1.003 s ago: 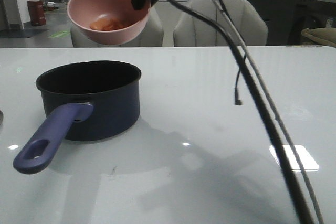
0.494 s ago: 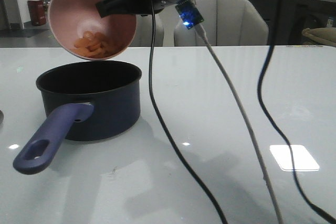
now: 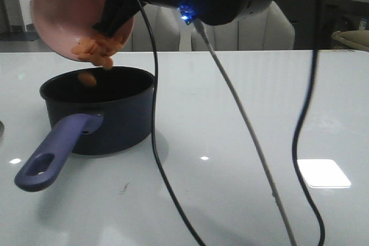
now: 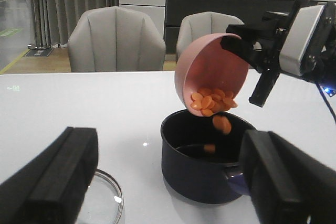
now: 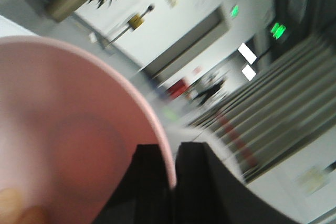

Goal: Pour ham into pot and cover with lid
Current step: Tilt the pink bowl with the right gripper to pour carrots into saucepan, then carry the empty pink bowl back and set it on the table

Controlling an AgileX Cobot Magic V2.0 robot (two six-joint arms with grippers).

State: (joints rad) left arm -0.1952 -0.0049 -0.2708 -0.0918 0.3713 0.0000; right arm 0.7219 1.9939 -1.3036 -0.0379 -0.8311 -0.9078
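My right gripper (image 3: 114, 14) (image 5: 172, 182) is shut on the rim of a pink bowl (image 3: 60, 12) (image 4: 207, 66), holding it steeply tipped above the pot (image 3: 101, 110) (image 4: 202, 163). Orange-pink ham (image 3: 95, 50) (image 4: 210, 100) pieces slide over the bowl's lower rim, and a few are falling into the dark pot. The pot's purple-blue handle (image 3: 55, 154) points toward the front left. In the left wrist view the glass lid (image 4: 102, 200) lies flat on the table beside the pot. My left gripper (image 4: 170, 182) stands open and holds nothing, back from the pot and lid.
Black and grey cables (image 3: 242, 125) hang from the right arm down across the white table (image 3: 259, 84), to the right of the pot. Padded chairs (image 3: 248, 30) stand behind the table's far edge.
The right gripper has swung the bowl left and tipped it much further over the pot. The ham has slid from the bowl's bottom to its rim and now spills out.
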